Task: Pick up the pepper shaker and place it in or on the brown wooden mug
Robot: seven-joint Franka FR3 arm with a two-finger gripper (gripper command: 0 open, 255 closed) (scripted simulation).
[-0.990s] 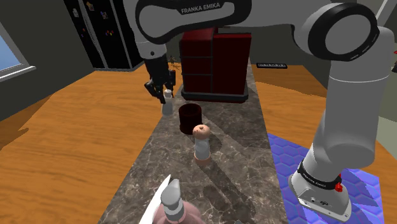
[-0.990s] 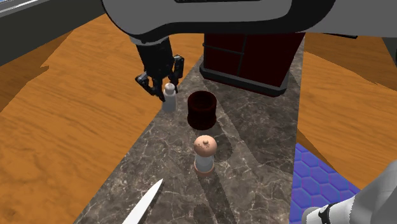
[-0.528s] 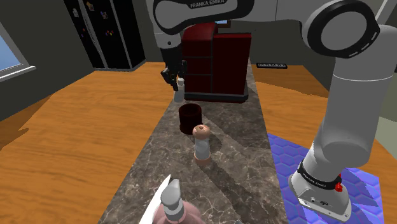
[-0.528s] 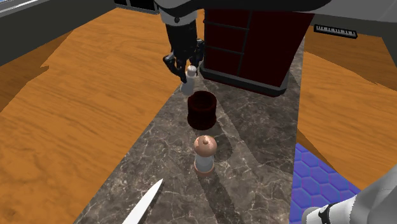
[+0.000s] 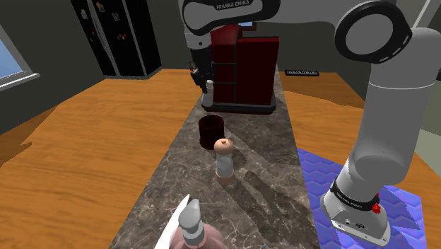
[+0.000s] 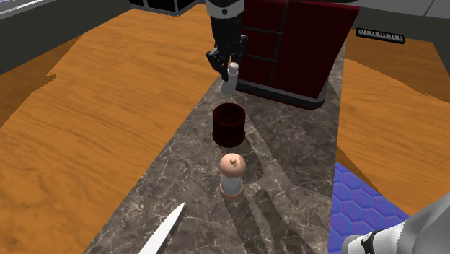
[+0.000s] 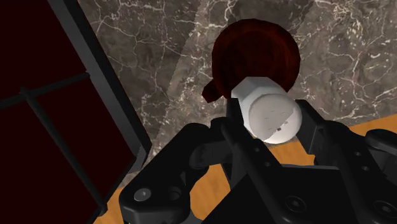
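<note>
Shoulder view, left to right: a wooden floor (image 5: 85,155) borders a long, dark marble counter (image 5: 268,177). A white knife (image 5: 177,225) lies at the counter's near end. Farther back, the black gripper (image 5: 205,79) hangs in the air, clamped on the top of a small white shaker (image 5: 208,90). The shaker hangs upright below the fingertips, clear of the counter. Just under it in this view stands the dark red-brown mug (image 5: 210,130), open end up, with a gap between the two. Nearer the camera stands a mill (image 5: 224,161) with a tan knob. Behind the shaker is a dark red cabinet (image 5: 244,71). At the right, the white arm (image 5: 385,127) rises over a blue mat (image 5: 318,185).

Second exterior view: the shaker hangs just beyond the mug, close in front of the cabinet's lower corner.

Wrist view: both fingers (image 7: 236,137) press the shaker's sides. Its round white end faces the camera. The mug lies beyond it on the counter, partly covered by it.
</note>
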